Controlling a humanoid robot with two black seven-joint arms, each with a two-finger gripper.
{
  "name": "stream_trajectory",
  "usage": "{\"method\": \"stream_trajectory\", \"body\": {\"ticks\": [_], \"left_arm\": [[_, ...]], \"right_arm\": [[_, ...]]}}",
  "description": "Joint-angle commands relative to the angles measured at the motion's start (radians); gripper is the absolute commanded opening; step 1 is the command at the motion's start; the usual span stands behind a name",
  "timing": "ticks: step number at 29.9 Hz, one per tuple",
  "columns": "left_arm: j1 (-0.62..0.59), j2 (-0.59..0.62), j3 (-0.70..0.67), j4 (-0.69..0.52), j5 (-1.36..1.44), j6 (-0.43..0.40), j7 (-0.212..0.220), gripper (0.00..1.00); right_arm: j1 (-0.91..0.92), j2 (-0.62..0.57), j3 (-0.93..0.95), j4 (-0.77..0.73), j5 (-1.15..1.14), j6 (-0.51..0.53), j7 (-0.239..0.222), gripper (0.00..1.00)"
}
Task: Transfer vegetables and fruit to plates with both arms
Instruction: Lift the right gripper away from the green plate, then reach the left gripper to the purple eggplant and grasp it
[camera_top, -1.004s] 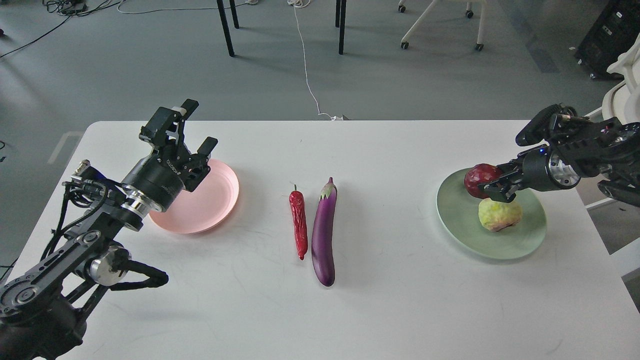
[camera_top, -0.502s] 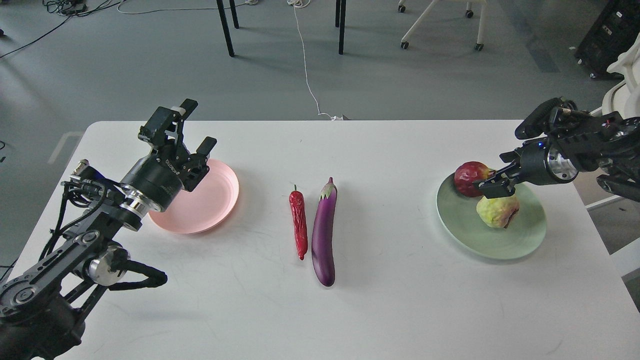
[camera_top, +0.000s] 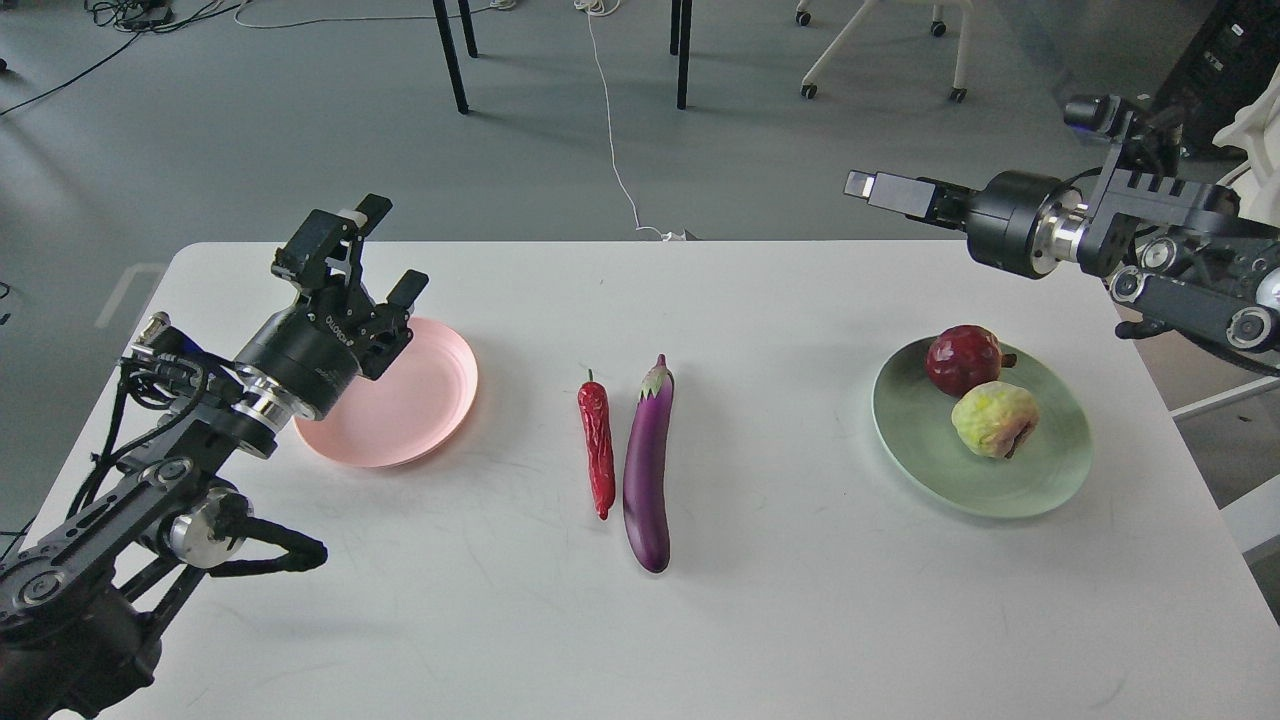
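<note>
Lifted off the green plate (camera_top: 1040, 480), the right end effector (camera_top: 868, 187) is seen side-on, state unclear; pomegranate (camera_top: 962, 359) is left there. Left end effector (camera_top: 365, 255) is held apart above the white table (camera_top: 800, 600).

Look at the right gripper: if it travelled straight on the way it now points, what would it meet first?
The right gripper points leftward, roughly level, above the table's far edge. Nothing appears in that line; the pomegranate and green plate sit below it. The way looks free, though depth is uncertain.
</note>
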Motion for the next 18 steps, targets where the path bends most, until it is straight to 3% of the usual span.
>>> {"method": "stream_trajectory", "body": {"ticks": [1, 4, 9, 18], "left_arm": [[-0.005, -0.001, 0.000, -0.001, 0.060, -0.025, 0.000, 0.98], [-0.010, -0.004, 0.009, -0.002, 0.140, -0.045, 0.001, 0.98], [-0.100, 0.005, 0.103, -0.001, 0.355, -0.073, 0.000, 0.98], [-0.455, 0.053, 0.451, 0.008, 0.853, -0.197, -0.002, 0.98]], "right_arm": [[-0.170, 0.004, 0.216, 0.003, 0.298, 0.150, 0.000, 0.97], [-0.279, 0.006, 0.366, -0.009, 0.431, 0.262, 0.000, 0.97], [-0.365, 0.006, 0.500, -0.044, 0.474, 0.299, 0.000, 0.97], [-0.387, -0.012, 0.508, -0.044, 0.474, 0.304, 0.000, 0.97]]}}
